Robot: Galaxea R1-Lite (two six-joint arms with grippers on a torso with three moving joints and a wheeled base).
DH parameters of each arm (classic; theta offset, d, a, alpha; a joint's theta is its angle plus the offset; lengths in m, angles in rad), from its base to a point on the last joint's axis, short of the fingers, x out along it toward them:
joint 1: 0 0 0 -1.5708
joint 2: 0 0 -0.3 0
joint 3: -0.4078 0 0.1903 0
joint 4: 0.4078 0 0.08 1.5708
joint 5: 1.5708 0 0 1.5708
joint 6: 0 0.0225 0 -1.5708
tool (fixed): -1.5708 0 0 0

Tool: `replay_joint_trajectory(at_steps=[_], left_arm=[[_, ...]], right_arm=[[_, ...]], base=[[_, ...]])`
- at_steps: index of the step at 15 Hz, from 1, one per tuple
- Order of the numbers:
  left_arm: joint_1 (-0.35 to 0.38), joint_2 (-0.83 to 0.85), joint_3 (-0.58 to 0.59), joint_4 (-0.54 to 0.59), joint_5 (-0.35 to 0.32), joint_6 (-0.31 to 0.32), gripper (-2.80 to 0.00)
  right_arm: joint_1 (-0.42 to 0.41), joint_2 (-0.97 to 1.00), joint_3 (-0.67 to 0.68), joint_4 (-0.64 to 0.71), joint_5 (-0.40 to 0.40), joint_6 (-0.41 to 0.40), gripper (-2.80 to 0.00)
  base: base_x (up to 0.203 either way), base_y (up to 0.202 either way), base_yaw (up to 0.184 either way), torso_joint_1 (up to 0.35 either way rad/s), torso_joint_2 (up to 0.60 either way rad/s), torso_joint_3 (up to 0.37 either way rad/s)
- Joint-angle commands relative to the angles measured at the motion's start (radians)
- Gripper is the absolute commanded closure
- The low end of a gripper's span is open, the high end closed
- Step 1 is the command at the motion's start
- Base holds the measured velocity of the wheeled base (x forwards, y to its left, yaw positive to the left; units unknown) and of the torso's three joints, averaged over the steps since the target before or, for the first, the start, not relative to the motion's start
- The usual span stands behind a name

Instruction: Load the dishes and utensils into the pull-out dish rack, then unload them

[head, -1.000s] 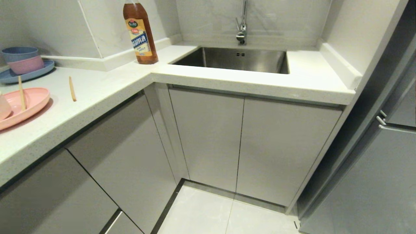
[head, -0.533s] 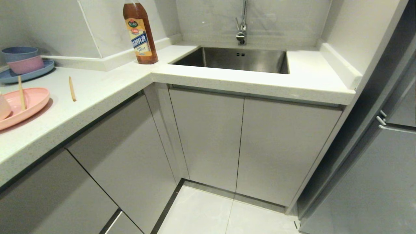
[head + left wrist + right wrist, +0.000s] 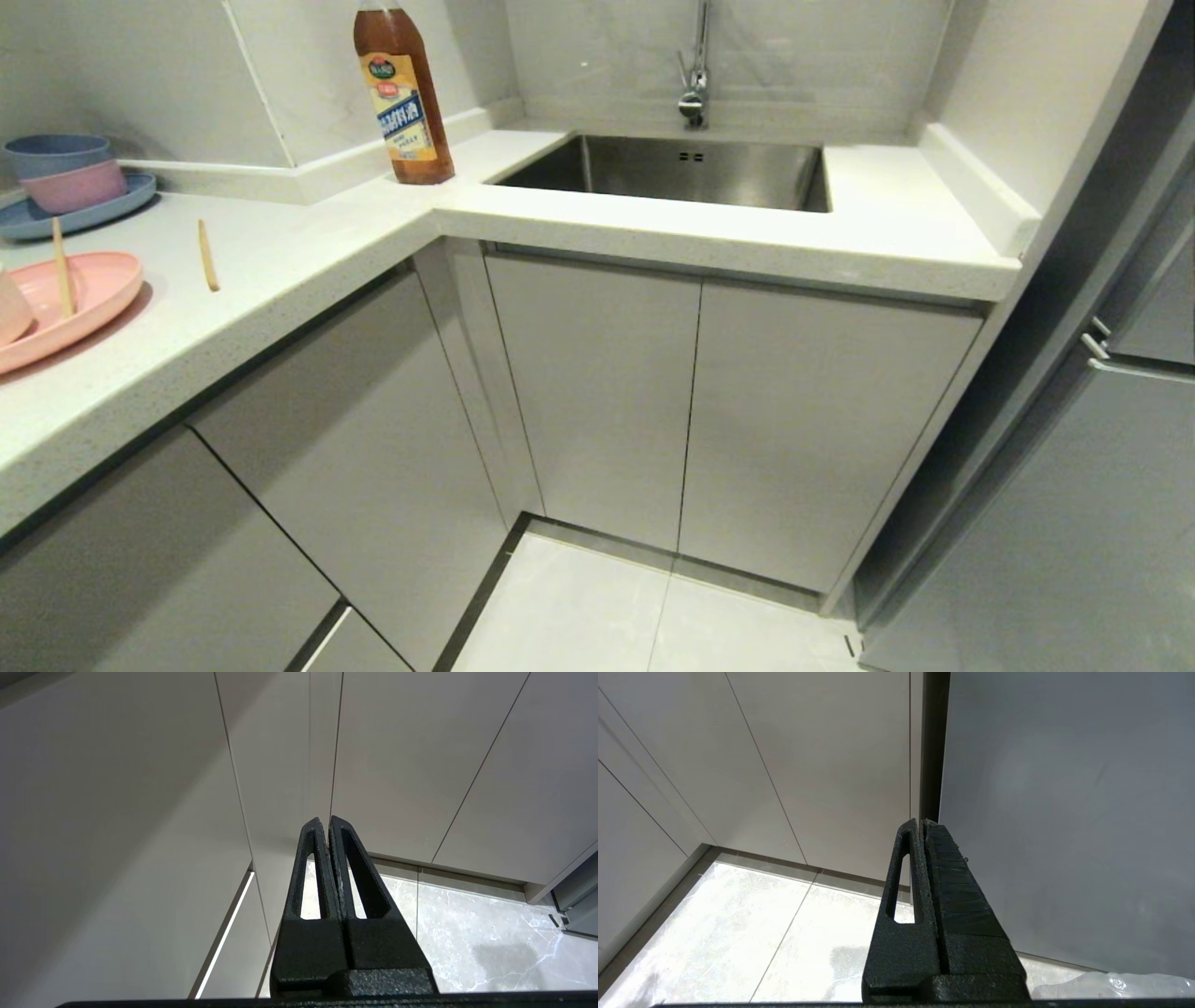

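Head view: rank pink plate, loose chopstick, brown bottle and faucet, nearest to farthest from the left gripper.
The left gripper hangs shut, low before the cabinets, below that view.
1. Pink plate, near left edge.
2. Loose chopstick, just beyond.
3. Brown bottle, counter corner.
4. Faucet, behind the sink.

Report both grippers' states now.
Left gripper: closed, holding nothing, low by the cabinet doors.
Right gripper: closed, holding nothing, parked low.

White bench [image 3: 280,271]: pink plate [image 3: 89,299] at nine o'clock, blue plate [image 3: 84,213] beyond, bottle [image 3: 401,93] seen at eleven.
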Motion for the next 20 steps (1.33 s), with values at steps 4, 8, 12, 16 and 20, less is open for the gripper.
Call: replay_joint_trajectory(at_steps=[4, 8, 12, 16, 20], left_arm=[[0.000, 0.002, 0.000, -0.001, 0.002, -0.017, 0.00], [0.000, 0.002, 0.000, 0.000, 0.002, -0.017, 0.00], [0.000, 0.002, 0.000, 0.000, 0.002, -0.017, 0.00], [0.000, 0.002, 0.000, 0.000, 0.002, -0.016, 0.00], [0.000, 0.002, 0.000, 0.000, 0.002, -0.015, 0.00]], right_arm=[[0.000, 0.000, 0.002, 0.000, 0.000, 0.000, 0.00], [0.000, 0.000, 0.003, 0.000, 0.000, 0.000, 0.00], [0.000, 0.000, 0.002, 0.000, 0.000, 0.000, 0.00], [0.000, 0.000, 0.003, 0.000, 0.000, 0.000, 0.00], [0.001, 0.000, 0.002, 0.000, 0.000, -0.001, 0.00]], base=[[0.000, 0.000, 0.000, 0.001, 0.00, 0.024], [0.000, 0.000, 0.000, 0.002, 0.00, 0.179], [0.000, 0.000, 0.000, 0.003, 0.00, 0.199], [0.000, 0.000, 0.000, 0.002, 0.00, 0.205], [0.000, 0.000, 0.000, -0.001, 0.00, 0.200]])
